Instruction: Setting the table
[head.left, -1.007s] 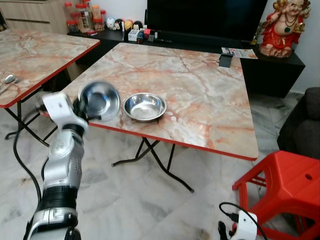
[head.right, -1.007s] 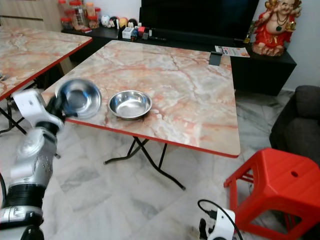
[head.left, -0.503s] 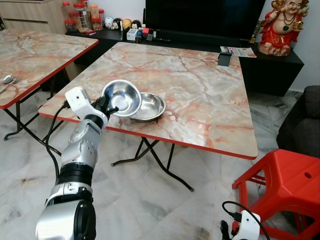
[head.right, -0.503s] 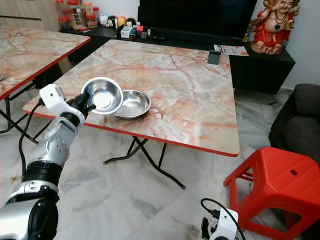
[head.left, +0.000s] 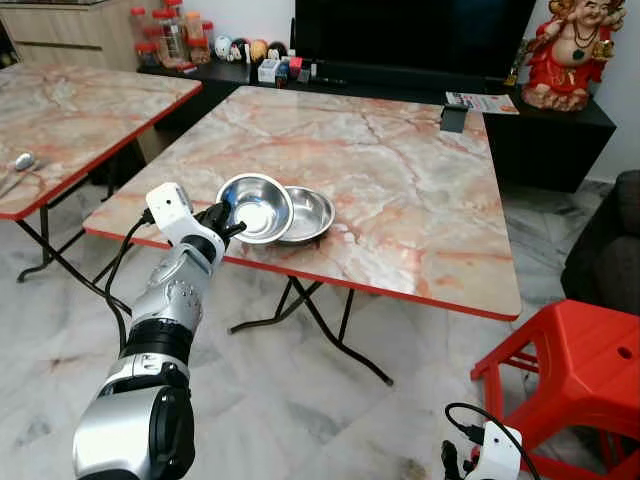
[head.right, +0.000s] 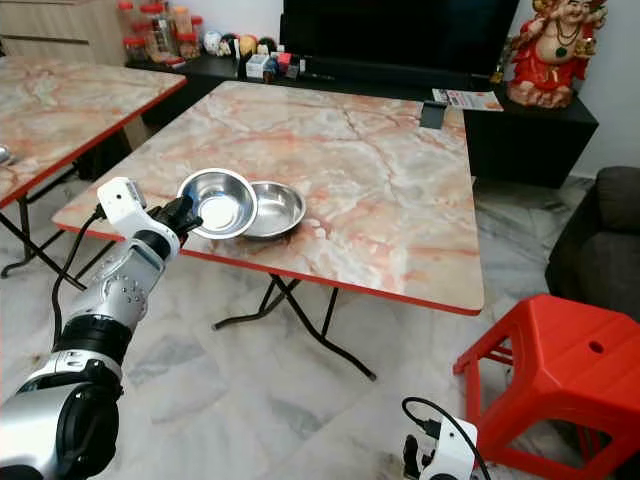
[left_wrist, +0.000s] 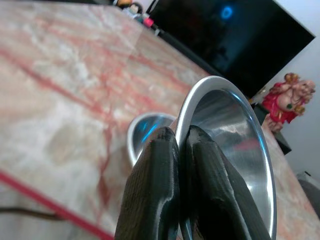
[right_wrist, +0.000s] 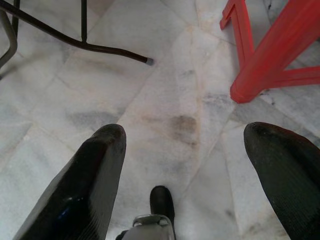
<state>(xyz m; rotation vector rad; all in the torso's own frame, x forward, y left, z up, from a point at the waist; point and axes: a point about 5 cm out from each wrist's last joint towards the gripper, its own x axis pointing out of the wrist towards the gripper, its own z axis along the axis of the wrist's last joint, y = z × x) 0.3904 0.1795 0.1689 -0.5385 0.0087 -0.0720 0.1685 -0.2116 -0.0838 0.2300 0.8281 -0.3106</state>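
- Marble-patterned tabletop (head.left: 400, 190) with a red edge stands before me on pale floor tiles; behind it runs a dark TV console with a red figurine (head.left: 563, 50).
- My left hand (head.left: 226, 222) reaches over the tabletop's near edge, fingers (left_wrist: 157, 190) pinched together on the rim of a steel bowl (head.left: 256, 207), one finger inside and one outside.
- That held bowl tilts just beyond my fingertips, overlapping a second steel bowl (head.left: 310, 213) resting on the tabletop right behind it.
- My right hand (right_wrist: 185, 165) hangs low over the floor, fingers spread wide apart, with a red plastic stool (head.left: 575, 365) beside it.
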